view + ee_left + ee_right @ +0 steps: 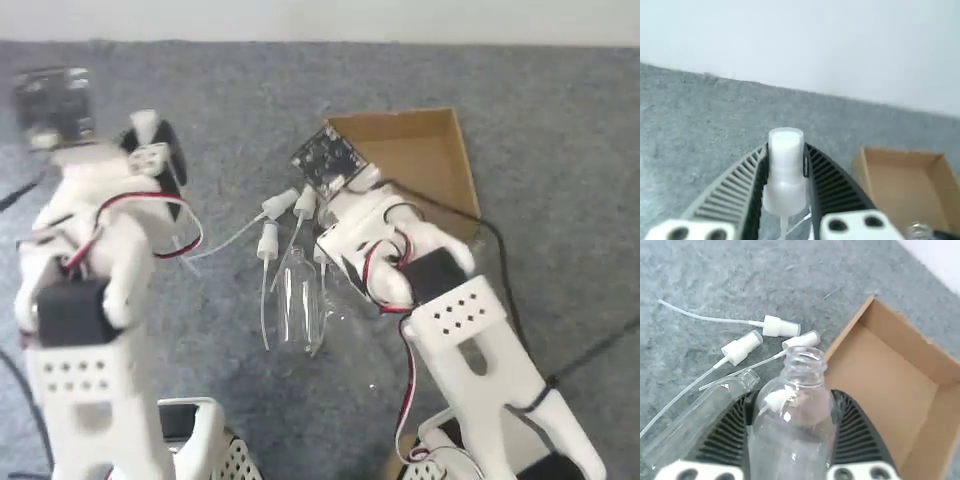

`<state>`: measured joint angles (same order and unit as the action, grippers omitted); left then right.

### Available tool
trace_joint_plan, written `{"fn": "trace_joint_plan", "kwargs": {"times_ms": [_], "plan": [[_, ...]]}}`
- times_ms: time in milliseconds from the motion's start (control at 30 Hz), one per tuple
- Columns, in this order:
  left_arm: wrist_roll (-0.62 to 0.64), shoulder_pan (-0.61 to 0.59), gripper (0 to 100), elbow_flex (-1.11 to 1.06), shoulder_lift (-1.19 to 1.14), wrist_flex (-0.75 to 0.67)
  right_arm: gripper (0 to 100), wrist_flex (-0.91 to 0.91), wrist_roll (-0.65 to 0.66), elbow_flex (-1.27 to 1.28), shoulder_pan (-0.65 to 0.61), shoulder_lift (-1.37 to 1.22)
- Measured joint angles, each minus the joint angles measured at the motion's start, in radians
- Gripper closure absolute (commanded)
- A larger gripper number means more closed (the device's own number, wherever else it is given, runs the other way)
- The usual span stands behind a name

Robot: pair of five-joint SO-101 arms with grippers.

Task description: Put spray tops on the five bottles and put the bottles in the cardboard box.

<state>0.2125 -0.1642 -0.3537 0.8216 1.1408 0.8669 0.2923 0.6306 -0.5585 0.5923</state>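
- The bottle (795,420) is clear, round-shouldered and uncapped, with a ribbed neck and an open mouth.
- Its long axis runs along the right fingers (841,410), and its mouth points away from the wrist, towards the box (890,385) and the loose tops.
- The right fingers are closed on the bottle's body, one on each side, holding it just beside the box's near edge.
- The top (786,170) is white, with a flat cap end pointing away from the left wrist; a thin tube trails back from it.
- The left fingers (810,160) are clamped on the top's sides, well left of the box (907,185).
- Four loose tops (281,204) lie on the grey worktop (560,150), close together and left of the box (420,160); their long thin tubes trail away from the box.
- A second bottle (298,298), clear and uncapped, lies on its side beside the right arm, its neck towards the loose tops.
- The box is brown cardboard, open side up.
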Motion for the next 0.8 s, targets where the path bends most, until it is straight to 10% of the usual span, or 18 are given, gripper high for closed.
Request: {"fn": "trace_joint_plan", "kwargs": {"times_ms": [367, 800], "plan": [[0.296, -0.015, 99, -0.269, 0.198, -0.224, 99.3, -0.307, 0.0, 0.341, -0.126, 0.147], [0.342, 0.123, 99, -0.381, 0.365, -0.367, 99.3, -0.261, 0.0, 0.439, -0.227, 0.293]]}}
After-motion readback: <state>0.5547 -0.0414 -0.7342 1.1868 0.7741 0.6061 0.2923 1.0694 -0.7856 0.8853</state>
